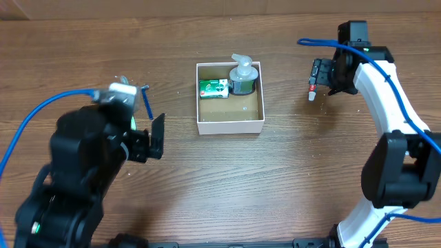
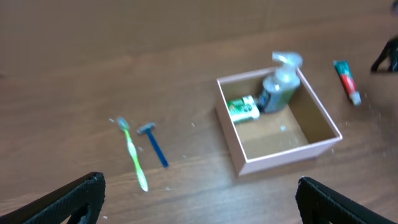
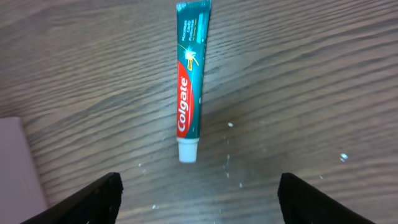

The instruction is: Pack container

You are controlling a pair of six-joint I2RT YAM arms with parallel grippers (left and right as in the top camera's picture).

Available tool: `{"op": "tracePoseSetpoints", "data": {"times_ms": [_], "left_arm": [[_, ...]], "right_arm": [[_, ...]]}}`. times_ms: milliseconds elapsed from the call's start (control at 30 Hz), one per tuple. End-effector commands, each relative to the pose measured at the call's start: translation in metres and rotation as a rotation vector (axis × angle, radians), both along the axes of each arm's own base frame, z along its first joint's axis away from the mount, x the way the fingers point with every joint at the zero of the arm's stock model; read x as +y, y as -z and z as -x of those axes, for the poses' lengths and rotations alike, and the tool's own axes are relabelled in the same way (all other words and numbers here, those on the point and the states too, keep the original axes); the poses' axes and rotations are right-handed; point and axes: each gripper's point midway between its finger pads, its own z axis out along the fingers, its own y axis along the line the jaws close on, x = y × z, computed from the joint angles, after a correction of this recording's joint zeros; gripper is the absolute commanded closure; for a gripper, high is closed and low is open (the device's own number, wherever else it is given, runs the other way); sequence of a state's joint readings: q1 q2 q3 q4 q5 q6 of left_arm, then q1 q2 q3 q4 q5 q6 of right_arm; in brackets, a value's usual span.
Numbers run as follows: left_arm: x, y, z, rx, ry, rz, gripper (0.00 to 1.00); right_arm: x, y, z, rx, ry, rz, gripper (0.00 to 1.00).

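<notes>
- Square shallow container [image 1: 231, 127] with thin white walls and a tan cardboard floor: stands on the brown wood-grain table [image 1: 275, 186], at the middle of the overhead view, between the two arms.
- Clear pump bottle [image 1: 242, 76] with a white dispenser head: inside the container, in its far right corner, the head rising above the wall.
- Small green-and-white packet [image 1: 213, 88]: inside the container, against the far wall, just beside the bottle on its left. The near half of the floor is bare.
- Teal, red and white toothpaste tube [image 3: 189, 81] lettered "Colgate": flat on the table to the right of the container, apart from it, white cap towards the right wrist camera.
- Right gripper [image 3: 199, 199]: hangs over the tube, black fingers spread wide, nothing between them, no contact with the tube.
- Blue razor [image 2: 153, 143] and green toothbrush [image 2: 134, 155]: side by side on the table to the left of the container, well apart from it.
- Left gripper [image 2: 202, 199]: raised above the table near the razor and toothbrush, fingers spread wide and holding nothing.
</notes>
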State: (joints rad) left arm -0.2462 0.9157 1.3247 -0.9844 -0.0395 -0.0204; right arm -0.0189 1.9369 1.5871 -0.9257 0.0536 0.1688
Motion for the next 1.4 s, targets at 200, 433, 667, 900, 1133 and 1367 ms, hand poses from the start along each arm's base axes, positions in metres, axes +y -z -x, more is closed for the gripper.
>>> {"op": "tracePoseSetpoints", "data": {"times_ms": [200, 433, 667, 900, 1133, 1367], "left_arm": [[0.022, -0.028, 0.023, -0.114, -0.079, -0.013, 0.00], [0.022, -0.028, 0.023, -0.113, -0.079, -0.013, 0.00], [0.022, -0.028, 0.023, -0.112, -0.079, -0.014, 0.00], [0.022, -0.028, 0.023, -0.112, -0.079, -0.014, 0.00], [0.022, -0.028, 0.023, -0.112, -0.079, -0.014, 0.00], [0.022, -0.028, 0.023, -0.112, -0.079, -0.014, 0.00]], "right_arm": [[0.012, 0.045, -0.018, 0.029, 0.013, -0.066, 0.24], [0.013, 0.054, -0.034, -0.016, 0.018, -0.070, 0.27], [0.015, 0.052, -0.044, -0.057, 0.037, -0.079, 0.26], [0.014, 0.072, -0.041, -0.018, 0.070, -0.086, 0.28], [0.014, 0.088, -0.037, 0.020, 0.110, -0.094, 0.31], [0.013, 0.095, -0.035, 0.036, 0.111, -0.093, 0.37]]}}
